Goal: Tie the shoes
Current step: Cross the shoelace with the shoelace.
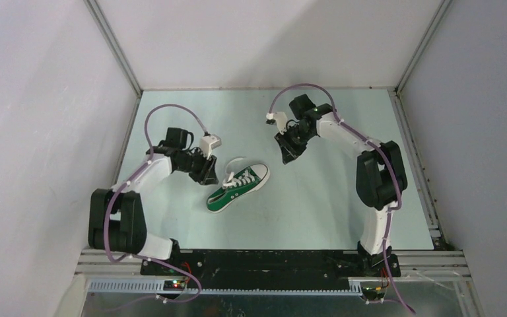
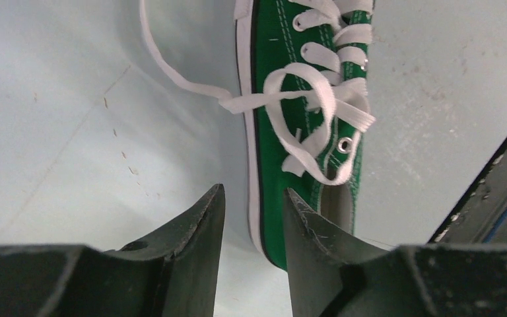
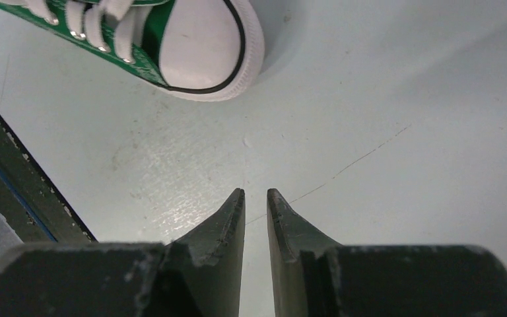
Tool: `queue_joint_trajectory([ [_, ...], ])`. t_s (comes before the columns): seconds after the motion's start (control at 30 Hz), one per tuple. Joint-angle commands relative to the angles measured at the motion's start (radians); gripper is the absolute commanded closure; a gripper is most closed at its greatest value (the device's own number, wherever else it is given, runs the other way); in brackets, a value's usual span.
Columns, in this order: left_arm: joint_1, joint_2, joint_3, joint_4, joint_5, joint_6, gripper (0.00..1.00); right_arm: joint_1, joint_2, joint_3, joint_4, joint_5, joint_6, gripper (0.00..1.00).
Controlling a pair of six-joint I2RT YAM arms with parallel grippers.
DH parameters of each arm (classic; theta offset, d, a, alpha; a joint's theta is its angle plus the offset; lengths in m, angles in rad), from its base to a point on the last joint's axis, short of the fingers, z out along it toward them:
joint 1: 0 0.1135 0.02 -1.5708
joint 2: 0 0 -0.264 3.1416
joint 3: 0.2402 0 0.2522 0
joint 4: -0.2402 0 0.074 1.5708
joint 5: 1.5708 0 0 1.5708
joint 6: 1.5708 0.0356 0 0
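- Green low-top sneaker (image 1: 237, 188) upright on its white sole, close to the middle of the table (image 1: 343, 218), slightly toward the left edge and the near edge.
- Long axis on a diagonal: heel toward the near-left corner, white toe cap (image 3: 198, 46) toward the far-right corner.
- White laces (image 2: 317, 99) threaded through the eyelets and gathered in a slack loop over the tongue, with one loose end trailing off the shoe's side onto the table, toward the far edge.
- Shoe's mouth at the heel end, seen only in part in the left wrist view; contents impossible to tell.
- Left gripper (image 1: 208, 177) just beside the sneaker, on the flank facing the left and far edges; jaws parted, released, gripping nothing, the sole's white rim showing through the gap in the left wrist view.
- Right gripper (image 3: 256, 211) apart from the sneaker, beyond the toe toward the far-right corner, pointed down at bare table; jaws separated by a narrow slit, released, nothing between them.
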Motion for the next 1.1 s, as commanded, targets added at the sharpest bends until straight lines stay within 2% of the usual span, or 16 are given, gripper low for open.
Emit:
queue_joint_trajectory([
  [0.0,-0.002,0.079,0.074,-0.003,0.047,0.144,0.58,0.031,-0.082,0.019,-0.016,0.002,-0.041,0.78],
  [0.2,-0.008,0.161,0.109,-0.089,0.175,0.237,0.57,0.037,-0.109,-0.014,-0.005,0.030,-0.048,0.78],
  [0.4,-0.016,0.206,0.121,-0.171,0.186,0.327,0.57,0.043,-0.102,-0.004,-0.004,0.032,-0.048,0.78],
  [0.77,-0.062,0.249,0.142,-0.114,0.198,0.279,0.58,0.062,-0.059,0.030,-0.003,0.028,-0.046,0.78],
  [0.97,-0.068,0.275,0.178,-0.153,0.211,0.302,0.72,0.062,-0.029,0.056,0.005,0.009,-0.033,0.78],
  [1.07,-0.069,0.251,0.170,-0.143,0.230,0.300,0.89,0.067,0.007,0.111,0.027,-0.008,-0.004,0.78],
])
